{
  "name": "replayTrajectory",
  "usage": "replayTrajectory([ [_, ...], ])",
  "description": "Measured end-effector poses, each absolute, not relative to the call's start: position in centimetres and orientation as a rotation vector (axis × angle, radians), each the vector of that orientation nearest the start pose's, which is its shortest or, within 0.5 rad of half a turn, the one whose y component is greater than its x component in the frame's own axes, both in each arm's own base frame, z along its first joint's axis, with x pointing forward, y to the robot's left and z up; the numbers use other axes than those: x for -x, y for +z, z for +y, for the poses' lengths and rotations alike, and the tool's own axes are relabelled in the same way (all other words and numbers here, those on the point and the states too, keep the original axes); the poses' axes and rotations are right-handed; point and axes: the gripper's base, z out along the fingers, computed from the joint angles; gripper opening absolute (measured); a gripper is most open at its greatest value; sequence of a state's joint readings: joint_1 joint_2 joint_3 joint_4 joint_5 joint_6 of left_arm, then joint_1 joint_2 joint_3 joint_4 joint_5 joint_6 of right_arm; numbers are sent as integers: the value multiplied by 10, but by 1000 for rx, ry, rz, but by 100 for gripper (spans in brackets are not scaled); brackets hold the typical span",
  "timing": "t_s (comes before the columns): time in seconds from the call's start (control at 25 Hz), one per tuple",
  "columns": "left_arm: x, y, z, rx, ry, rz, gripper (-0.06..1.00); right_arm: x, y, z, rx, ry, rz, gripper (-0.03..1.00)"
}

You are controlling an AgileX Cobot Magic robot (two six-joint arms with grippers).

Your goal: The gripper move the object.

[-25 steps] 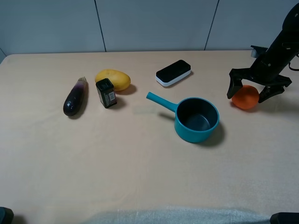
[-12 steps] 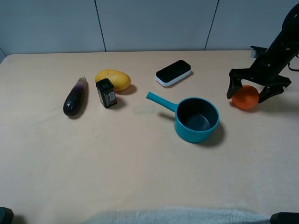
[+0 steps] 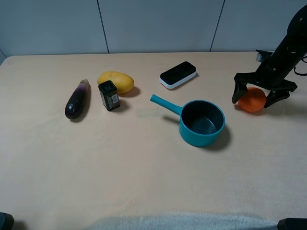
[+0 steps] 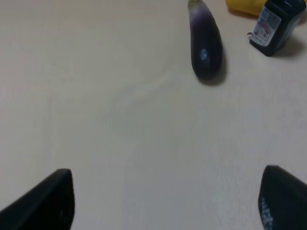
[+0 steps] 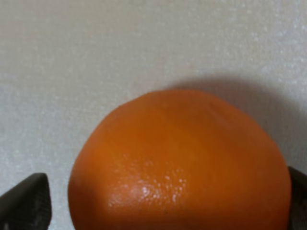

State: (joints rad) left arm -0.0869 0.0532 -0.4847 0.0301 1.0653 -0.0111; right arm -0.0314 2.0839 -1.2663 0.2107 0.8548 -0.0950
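Straddled the orange near the table's right edge, without gripping it yet.
Hung over it with the right gripper spread wide, a finger on either side, while it rested on the table well right of the teal pot. Showed the left gripper parted and empty, well above the table. Risked rolling or squirting the orange sideways if pinched off-centre or too high on its round skin.
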Motion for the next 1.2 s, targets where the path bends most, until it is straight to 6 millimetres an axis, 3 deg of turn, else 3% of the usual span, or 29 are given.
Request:
replayTrajectory([
  [0.28, -5, 273, 2, -80, -22, 2116, 77, -373, 101, 3, -131, 260, 3159, 69],
  [0.8, -5, 273, 2, -80, -22, 2116, 77, -374, 100, 3, -135, 265, 3158, 56],
  [1.2, -5, 273, 2, -80, -22, 2116, 77, -374, 101, 3, -136, 265, 3155, 56],
])
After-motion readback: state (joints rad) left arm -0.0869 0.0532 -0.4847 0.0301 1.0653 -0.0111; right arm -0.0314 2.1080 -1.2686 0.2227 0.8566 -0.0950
